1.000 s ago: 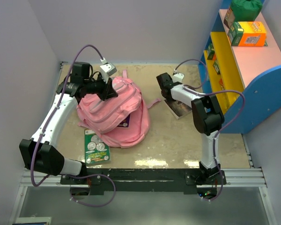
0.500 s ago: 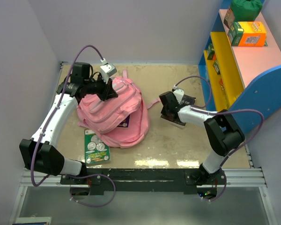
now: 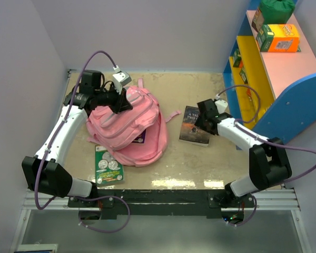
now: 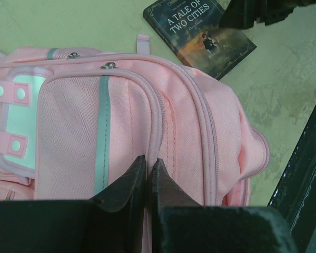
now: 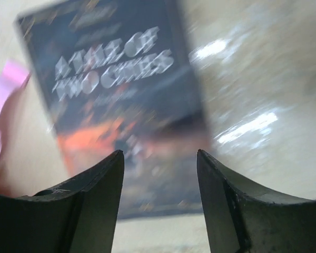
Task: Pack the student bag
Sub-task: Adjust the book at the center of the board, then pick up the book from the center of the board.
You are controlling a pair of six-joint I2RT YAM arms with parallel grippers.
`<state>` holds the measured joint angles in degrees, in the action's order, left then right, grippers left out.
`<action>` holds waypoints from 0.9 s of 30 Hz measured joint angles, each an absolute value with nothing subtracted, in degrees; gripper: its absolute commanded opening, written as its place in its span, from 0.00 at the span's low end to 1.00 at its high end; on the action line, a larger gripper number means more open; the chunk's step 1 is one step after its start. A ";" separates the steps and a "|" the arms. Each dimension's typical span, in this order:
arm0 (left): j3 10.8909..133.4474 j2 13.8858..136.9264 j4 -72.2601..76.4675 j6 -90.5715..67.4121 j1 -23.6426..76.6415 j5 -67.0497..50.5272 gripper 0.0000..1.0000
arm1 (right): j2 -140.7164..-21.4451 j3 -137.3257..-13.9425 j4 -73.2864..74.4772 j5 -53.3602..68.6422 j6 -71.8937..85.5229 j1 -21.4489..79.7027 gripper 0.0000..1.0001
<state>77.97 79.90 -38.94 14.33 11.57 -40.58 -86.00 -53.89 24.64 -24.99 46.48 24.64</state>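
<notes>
The student bag (image 3: 134, 129) is lying left of centre on the tabletop (image 3: 200, 163), partly hiding a green booklet (image 3: 108, 166). The left end effector (image 4: 147, 161) is resting pressed together on its top fabric. The right end effector (image 5: 159, 153) is hanging spread above a book (image 3: 192, 126), which is blurring in the wrist view.

White arms (image 3: 63, 132) with black joints, looping purple cables (image 3: 97, 55).
</notes>
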 measured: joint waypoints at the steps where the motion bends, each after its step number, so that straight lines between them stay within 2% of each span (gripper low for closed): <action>1: 77.97 79.90 -38.94 14.31 11.57 -40.58 0.00 | -85.73 -53.95 24.62 -25.15 45.91 22.46 0.63; 4: 77.97 79.90 -38.94 14.31 11.57 -40.69 0.00 | -86.46 -53.95 24.60 -26.11 44.29 17.80 0.65; 9: 78.00 79.90 -38.94 14.28 11.57 -40.75 0.00 | -91.94 -53.95 23.27 -25.32 41.85 16.12 0.66; 15: 78.00 79.90 -38.96 14.31 11.57 -40.75 0.00 | -93.49 -53.47 17.85 -21.45 40.91 14.92 0.59; 18: 78.00 79.90 -38.96 14.31 11.57 -40.75 0.00 | -93.47 -52.42 15.18 -19.55 40.95 14.59 0.50; 21: 78.00 79.90 -38.96 14.31 11.57 -40.75 0.00 | -93.21 -50.81 11.55 -17.39 41.36 14.44 0.25; 22: 78.00 79.90 -38.96 14.31 11.57 -40.75 0.00 | -92.95 -50.43 10.90 -16.86 41.28 14.22 0.06; 23: 78.00 79.90 -38.96 14.31 11.57 -40.75 0.00 | -92.62 -49.56 9.39 -16.45 41.41 14.11 0.00; 27: 78.00 79.90 -38.96 14.31 11.57 -40.75 0.00 | -90.11 -45.47 3.22 -13.72 42.28 14.00 0.00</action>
